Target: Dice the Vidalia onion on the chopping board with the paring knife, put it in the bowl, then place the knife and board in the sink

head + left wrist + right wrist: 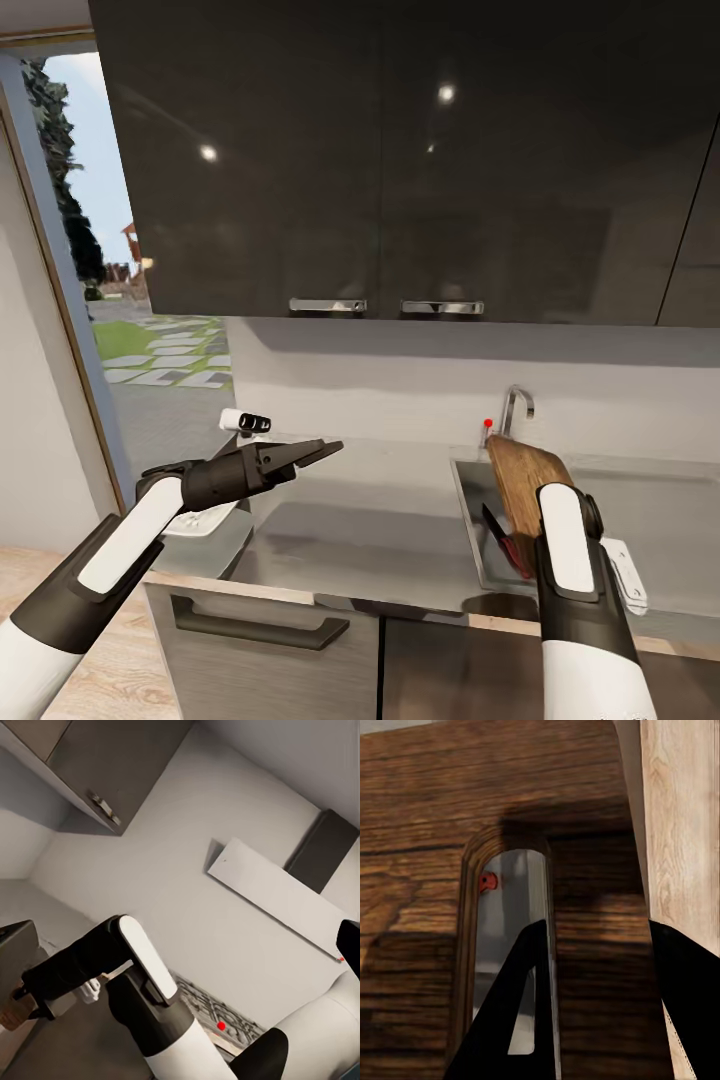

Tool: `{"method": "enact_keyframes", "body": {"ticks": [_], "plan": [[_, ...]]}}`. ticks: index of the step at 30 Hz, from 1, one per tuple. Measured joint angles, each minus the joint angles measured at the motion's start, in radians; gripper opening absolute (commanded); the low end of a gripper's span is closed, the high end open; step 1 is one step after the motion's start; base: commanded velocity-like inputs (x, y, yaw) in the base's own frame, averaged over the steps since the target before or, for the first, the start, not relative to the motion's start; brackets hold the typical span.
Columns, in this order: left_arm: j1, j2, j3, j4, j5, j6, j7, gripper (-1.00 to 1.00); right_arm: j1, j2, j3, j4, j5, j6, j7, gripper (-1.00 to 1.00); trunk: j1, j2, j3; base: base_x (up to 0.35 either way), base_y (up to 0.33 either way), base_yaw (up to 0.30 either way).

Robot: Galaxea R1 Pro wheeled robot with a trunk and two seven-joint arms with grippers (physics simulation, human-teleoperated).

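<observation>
Right gripper [592, 1005] clamped on the chopping board [525, 480], one finger [510, 1020] threaded through the oblong handle slot, the other finger across the strip of wood beside the slot. Board held tilted over the sink [640, 520], long axis running from the gripper at the near end up and away toward the faucet [515, 405] at the far edge. Far end high, near end low, just inside the basin's left wall. Paring knife [505, 545] already down in the sink, close under the board's near end, blade toward the left wall. Judged as the last step: lowering and letting go, with the board needing to tip flatter along that same near-to-far line to settle inside the basin rather than lean on the faucet. Left gripper [315, 455] well off to the left above the countertop [400, 520], fingers close together with nothing between them, much farther from the board than the right
</observation>
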Motion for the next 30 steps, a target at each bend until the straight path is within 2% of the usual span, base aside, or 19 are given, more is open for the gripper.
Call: {"method": "enact_keyframes", "body": {"ticks": [6,16,25,30], "plan": [[0.000,0.001,0.000,0.000,0.028,0.002,0.001,1.00,0.000,0.000,-0.001,0.032,0.000,-0.005,0.001,-1.00,0.000,0.000,0.000,0.000,0.000,0.000],[0.000,0.001,0.000,0.000,0.033,0.014,0.000,1.00,0.000,0.000,0.000,0.083,0.027,-0.005,0.009,-1.00,0.000,0.000,0.000,0.005,0.000,0.000],[0.000,0.001,0.000,0.001,0.033,0.014,0.002,1.00,0.000,0.000,-0.001,0.129,0.028,-0.007,0.014,-1.00,0.000,0.000,0.000,0.246,0.000,0.000],[0.000,0.000,0.000,0.000,0.033,0.014,0.002,1.00,0.001,0.000,-0.001,0.145,0.028,-0.008,0.016,-1.00,0.000,0.000,0.000,0.062,0.000,0.000]]}}
